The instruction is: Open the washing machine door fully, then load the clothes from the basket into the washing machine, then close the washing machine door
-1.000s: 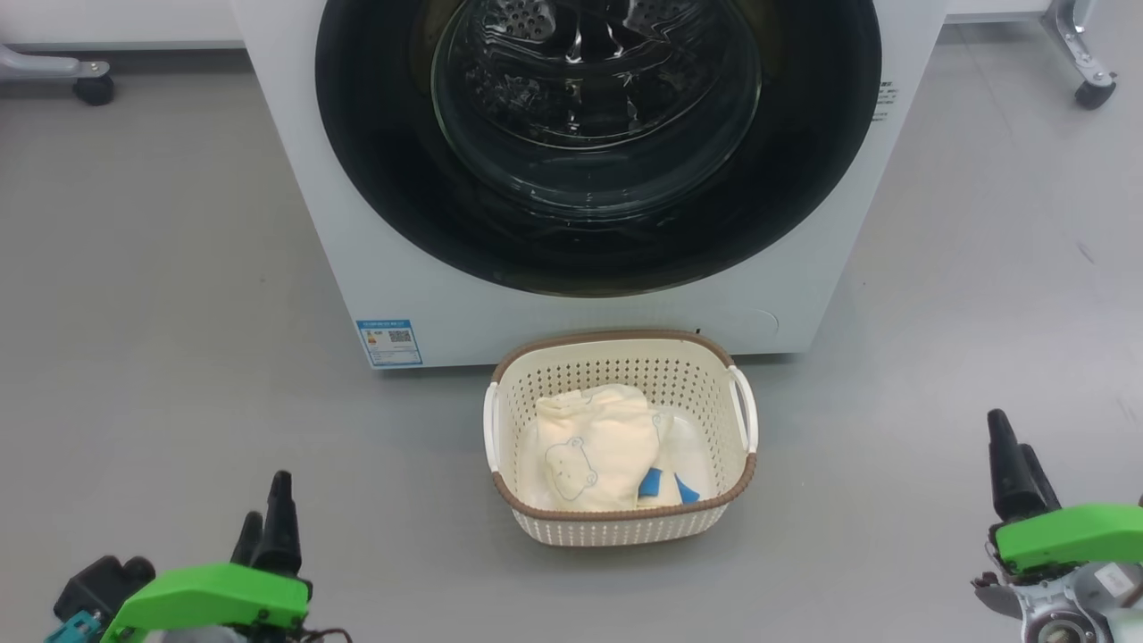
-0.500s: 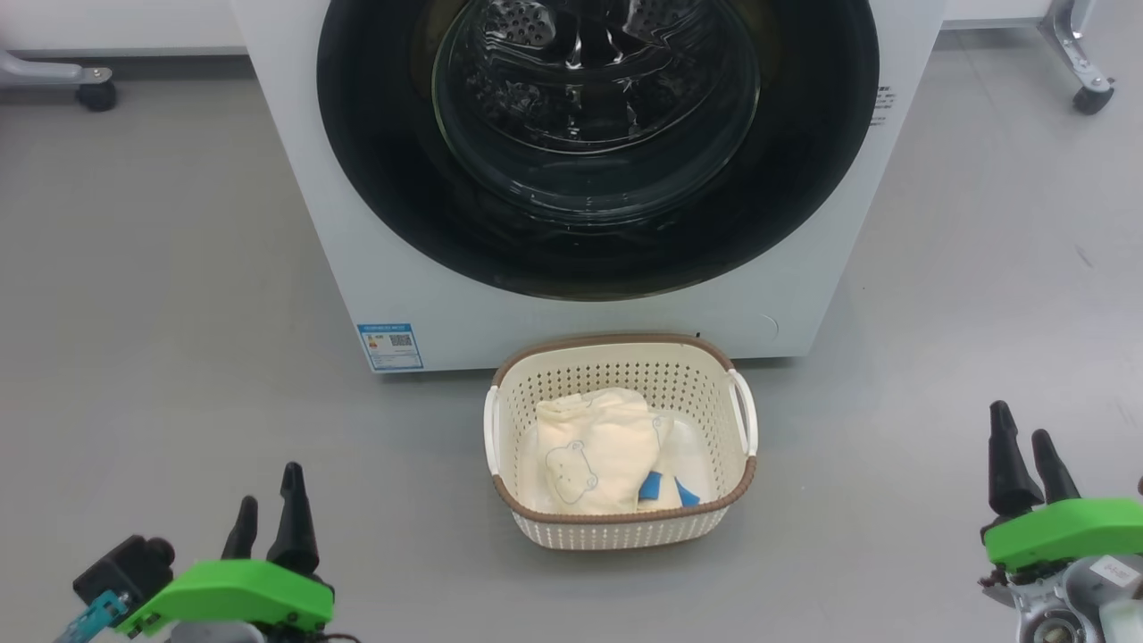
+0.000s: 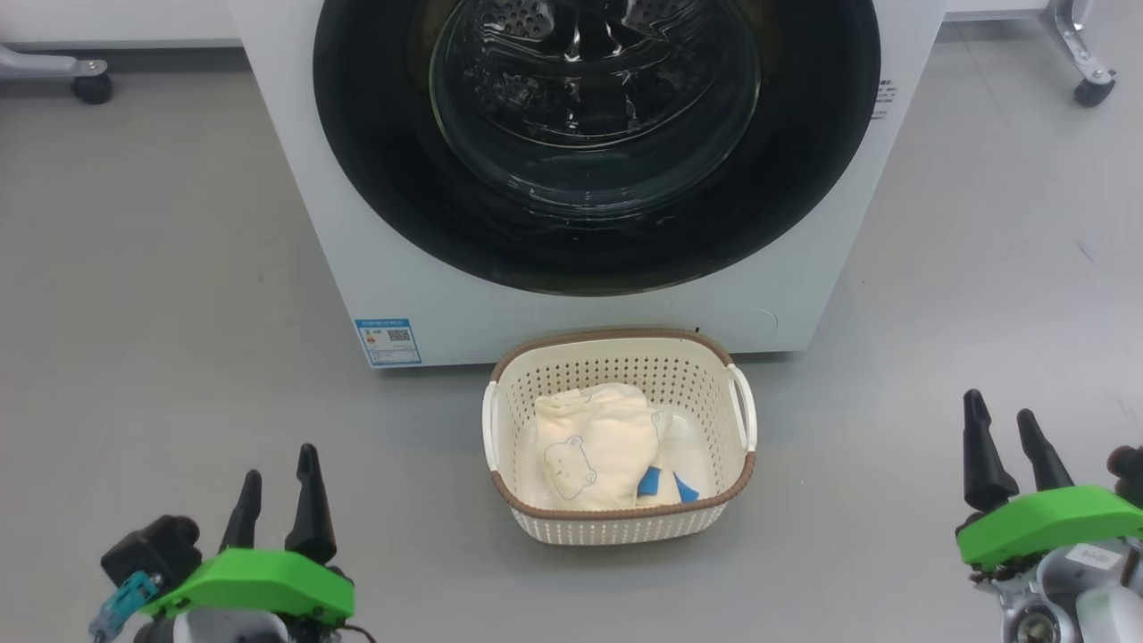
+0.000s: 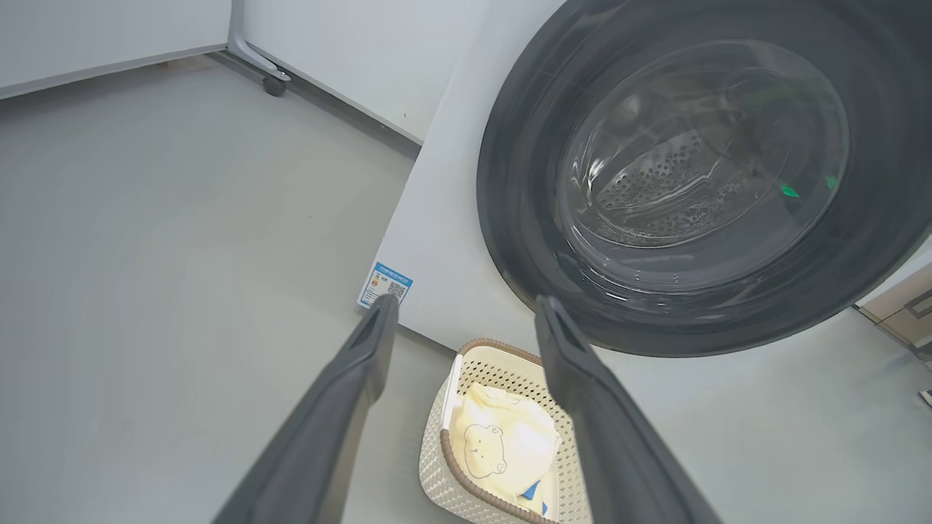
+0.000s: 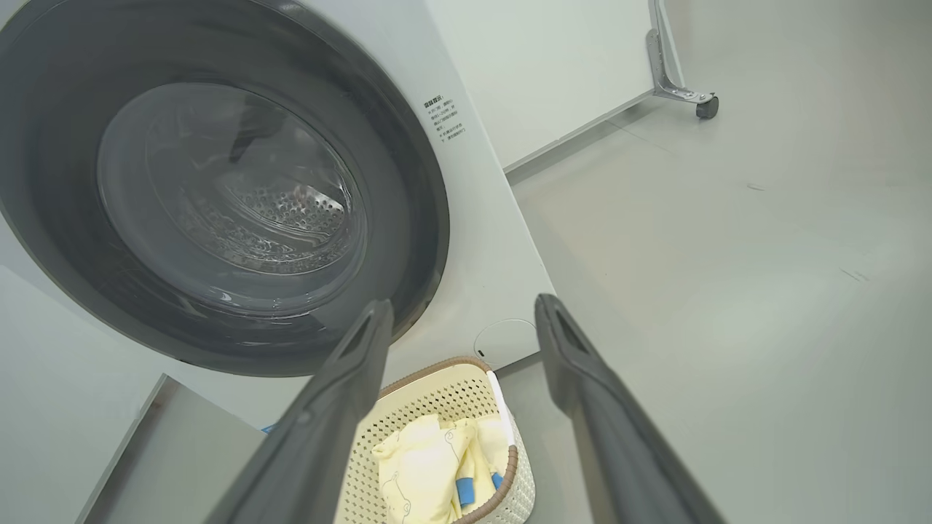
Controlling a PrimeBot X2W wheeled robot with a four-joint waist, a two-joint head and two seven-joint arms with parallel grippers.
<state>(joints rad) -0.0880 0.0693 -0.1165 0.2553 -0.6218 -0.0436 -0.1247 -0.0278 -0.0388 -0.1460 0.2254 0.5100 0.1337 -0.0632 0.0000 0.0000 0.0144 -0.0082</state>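
Trouble, as I judge it from the head view, lies with the washing machine door. It sits shut, flush in the front of the washing machine, and the basket stands on the floor close against the machine's base, right under the door's lower rim. If my arm sweeps low while pulling the door open, it may knock the basket aside or tip it. My left gripper hangs at the lower left and my right gripper at the lower right. Both have their fingers apart, hold nothing, and are well apart from the door and the basket. The basket holds the clothes, a cream bundle lying below the rim, bear face up, blue cuffs toward the right.

In the left wrist view, my fingers stand wide apart and aim at the machine's lower front, near the blue sticker. The door's black rim looks glossy and smooth, and I cannot make out a handle, so a grab at the wrong edge may slip off. The drum shows through the glass, but reflections are too strong to tell whether anything lies in it.

In the right wrist view, my fingers are likewise spread, with the basket low between them. The clothes lie loosely folded over one another, so a pinch on one layer may leave another trailing, and it could catch on the perforated wall or drop to the floor short of the drum.
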